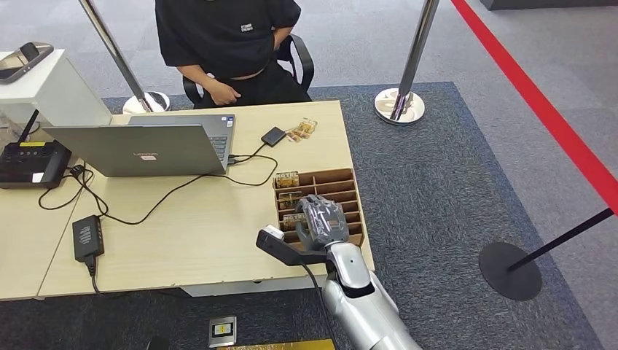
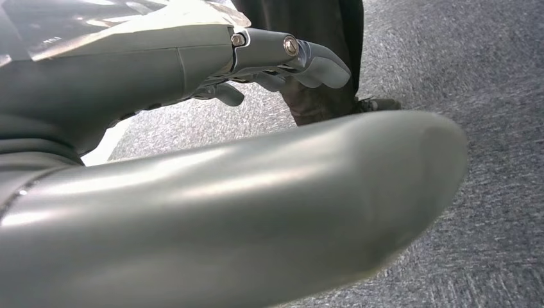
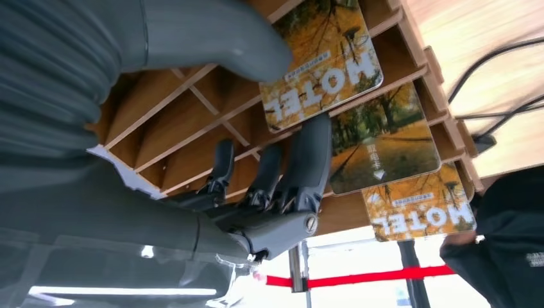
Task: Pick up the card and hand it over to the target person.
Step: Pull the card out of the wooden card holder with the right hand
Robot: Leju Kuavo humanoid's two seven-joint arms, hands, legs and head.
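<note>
A wooden card rack (image 1: 342, 179) stands at the table's right front edge, holding yellow "HOTEL" cards. My right hand (image 1: 321, 219) reaches down into it from above. In the right wrist view the thumb (image 3: 218, 38) lies on the face of the nearest card (image 3: 327, 64) and a fingertip (image 3: 314, 138) meets its lower edge, pinching it while it still sits in its slot. Two more cards (image 3: 385, 147) stand in the slots beyond. The seated person (image 1: 226, 36) in black is at the table's far side. My left hand (image 2: 192, 70) hangs over the carpet, holding nothing.
An open laptop (image 1: 146, 146) with cables, a small black reader (image 1: 273, 136) and loose cards (image 1: 302, 130) lie between the rack and the person. A power brick (image 1: 87, 237) sits front left. A stanchion base (image 1: 399, 102) stands on the carpet right of the table.
</note>
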